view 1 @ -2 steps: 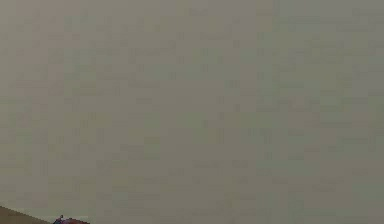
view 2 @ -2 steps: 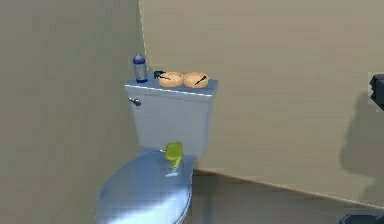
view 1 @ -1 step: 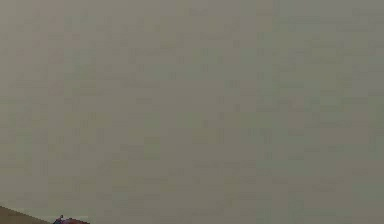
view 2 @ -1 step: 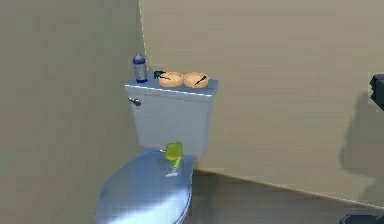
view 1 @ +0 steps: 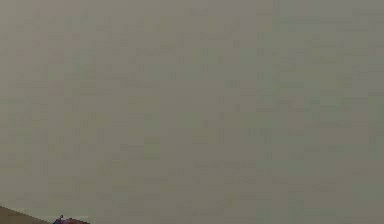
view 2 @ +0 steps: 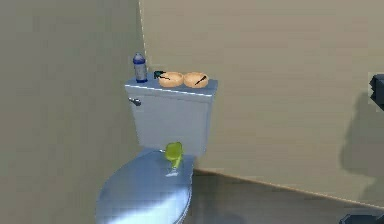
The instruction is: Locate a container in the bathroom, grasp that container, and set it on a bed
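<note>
The blue bottle (view 2: pixel 140 68), upright at the tank (view 2: pixel 170 120) lid's left end beside two tan rounds (view 2: pixel 198 80), looks light, stiff and slippery, best taken round mid-body; the fingers' state I cannot tell.

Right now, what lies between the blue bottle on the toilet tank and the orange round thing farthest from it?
Another orange round thing, beside the blue bottle, in the arm side view.

small dark shape (view 1: pixel 68 220) with reddish top, cannot tell whether robot's
</note>
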Robot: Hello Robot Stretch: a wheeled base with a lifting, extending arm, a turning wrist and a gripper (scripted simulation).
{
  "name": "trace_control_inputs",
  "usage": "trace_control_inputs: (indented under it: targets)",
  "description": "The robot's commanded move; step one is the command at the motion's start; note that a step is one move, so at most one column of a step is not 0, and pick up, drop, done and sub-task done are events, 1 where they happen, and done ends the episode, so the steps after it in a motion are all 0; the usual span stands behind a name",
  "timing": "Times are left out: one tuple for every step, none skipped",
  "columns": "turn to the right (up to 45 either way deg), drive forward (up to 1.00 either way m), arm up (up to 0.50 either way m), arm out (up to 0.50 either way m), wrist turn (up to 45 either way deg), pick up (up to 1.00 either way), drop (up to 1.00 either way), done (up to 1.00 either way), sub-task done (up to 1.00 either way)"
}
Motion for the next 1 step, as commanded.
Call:
trace_control_inputs:
  targets:
    - [0.0,0.00,0.00,0.48,0.0,0.00,0.00,0.00,0.00]
